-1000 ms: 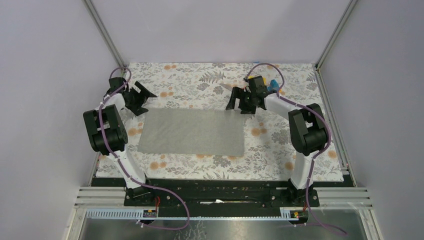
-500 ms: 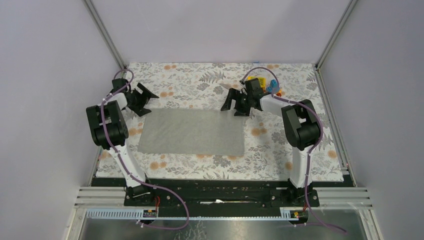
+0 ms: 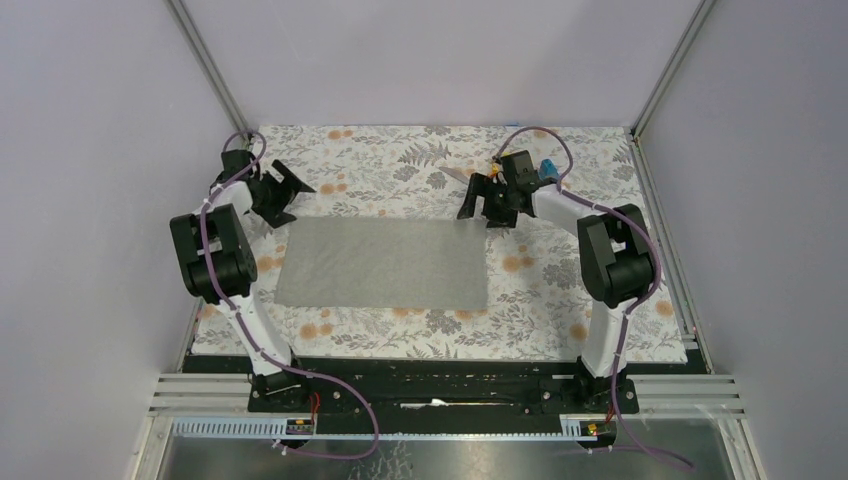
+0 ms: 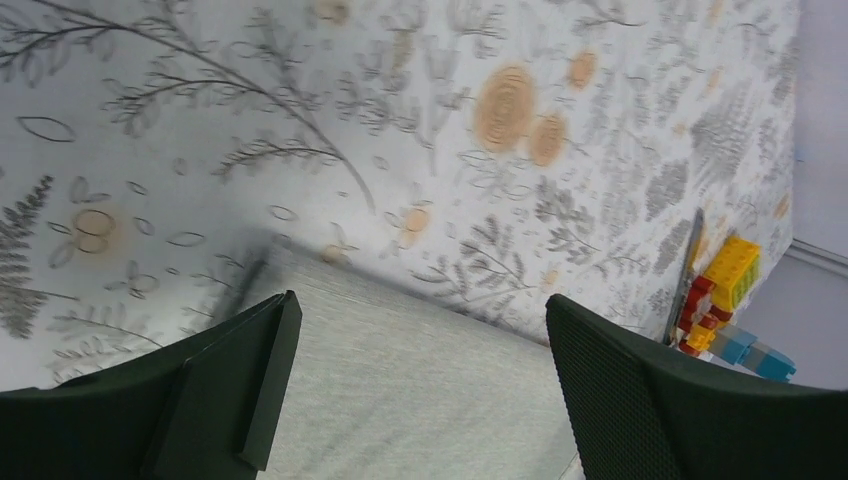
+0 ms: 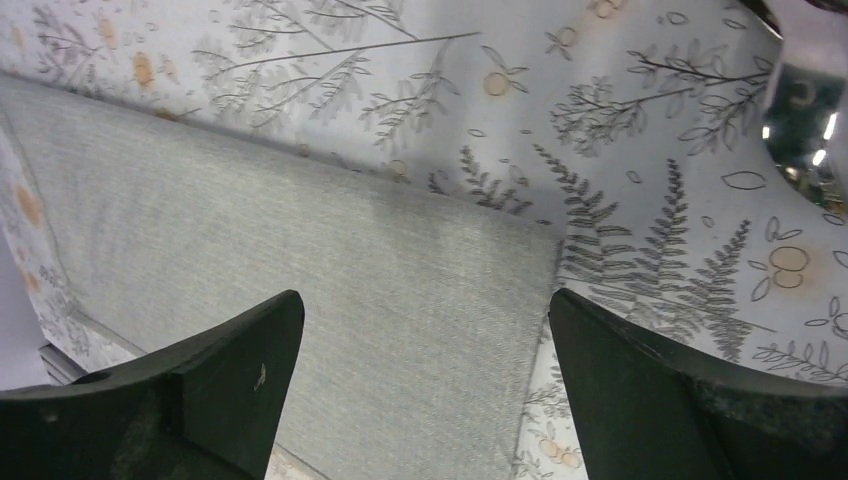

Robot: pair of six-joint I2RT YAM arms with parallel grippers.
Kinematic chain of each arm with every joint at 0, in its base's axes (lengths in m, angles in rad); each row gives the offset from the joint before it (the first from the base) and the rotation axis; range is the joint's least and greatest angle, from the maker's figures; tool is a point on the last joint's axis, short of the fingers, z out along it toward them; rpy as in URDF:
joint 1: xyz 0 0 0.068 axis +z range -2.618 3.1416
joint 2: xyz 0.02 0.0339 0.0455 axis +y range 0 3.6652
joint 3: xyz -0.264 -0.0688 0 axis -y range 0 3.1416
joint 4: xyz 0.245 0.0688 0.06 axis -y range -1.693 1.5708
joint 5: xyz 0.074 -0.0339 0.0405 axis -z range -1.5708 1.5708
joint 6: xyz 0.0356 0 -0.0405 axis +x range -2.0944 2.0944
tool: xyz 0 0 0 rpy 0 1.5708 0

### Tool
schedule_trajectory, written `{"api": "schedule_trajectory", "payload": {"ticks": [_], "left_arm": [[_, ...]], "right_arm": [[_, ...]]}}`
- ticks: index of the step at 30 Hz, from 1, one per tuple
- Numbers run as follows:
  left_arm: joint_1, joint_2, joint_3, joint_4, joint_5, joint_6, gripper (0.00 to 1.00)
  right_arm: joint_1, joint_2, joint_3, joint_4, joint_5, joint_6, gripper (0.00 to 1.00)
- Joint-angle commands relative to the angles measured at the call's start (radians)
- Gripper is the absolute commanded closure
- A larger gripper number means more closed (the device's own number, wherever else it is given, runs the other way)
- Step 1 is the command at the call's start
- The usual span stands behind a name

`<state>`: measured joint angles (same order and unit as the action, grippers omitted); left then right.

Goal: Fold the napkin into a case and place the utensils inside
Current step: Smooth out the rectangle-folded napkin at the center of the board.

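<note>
Napkin [image 3: 383,263], plain grey, lies flat as a wide rectangle on the floral tablecloth [image 3: 400,160], slightly left of the middle of the top view. Its edges look straight and nothing rests on it.

The left gripper [image 3: 288,200] hangs over the napkin's upper left corner. Its jaws are spread wide and hold nothing. In the left wrist view, that corner of the grey cloth sits low in the frame between the two dark fingers [image 4: 250,380], and whether they touch it cannot be told.

The right gripper [image 3: 480,205] is at the napkin's upper right corner, also with its jaws fully apart and empty. In the right wrist view, the cloth fills the lower middle of the frame, with its corner just left of the right-hand finger.

Of the utensils [image 5: 800,110], a shiny rounded metal part shows, at the upper right edge of the right wrist view, apart from the napkin. In the left wrist view, a slim grey knife-like blade lies just beside the toy blocks [image 4: 725,285], which are yellow, red and blue and sit at the right edge of the frame, near the far right of the tablecloth
</note>
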<state>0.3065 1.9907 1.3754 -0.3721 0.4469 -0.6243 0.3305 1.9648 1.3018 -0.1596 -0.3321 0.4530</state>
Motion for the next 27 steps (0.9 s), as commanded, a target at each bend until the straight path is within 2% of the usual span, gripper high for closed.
{"api": "schedule_trajectory", "payload": {"ticks": [1, 5, 10, 13, 16, 23, 27], "left_arm": [[-0.075, -0.152, 0.011, 0.033, 0.005, -0.007, 0.01], [-0.176, -0.162, -0.07, 0.148, 0.111, -0.11, 0.01], [-0.291, -0.103, -0.141, 0.311, 0.177, -0.215, 0.01], [-0.327, -0.065, -0.19, 0.445, 0.2, -0.28, 0.02], [-0.335, -0.021, -0.205, 0.497, 0.192, -0.294, 0.02], [-0.296, 0.016, -0.21, 0.38, 0.112, -0.203, 0.02], [-0.258, -0.002, -0.219, 0.324, 0.093, -0.168, 0.02]], "right_arm": [[0.06, -0.077, 0.083, -0.04, -0.006, -0.002, 0.0], [0.126, -0.004, 0.117, 0.071, -0.138, 0.132, 0.0], [0.166, 0.088, 0.115, 0.26, -0.23, 0.269, 0.0], [0.164, 0.128, 0.115, 0.301, -0.224, 0.281, 0.0], [0.158, 0.154, 0.106, 0.301, -0.2, 0.253, 0.0], [0.063, 0.141, 0.007, 0.3, -0.172, 0.191, 0.0], [0.015, 0.093, -0.038, 0.221, -0.114, 0.091, 0.0]]}}
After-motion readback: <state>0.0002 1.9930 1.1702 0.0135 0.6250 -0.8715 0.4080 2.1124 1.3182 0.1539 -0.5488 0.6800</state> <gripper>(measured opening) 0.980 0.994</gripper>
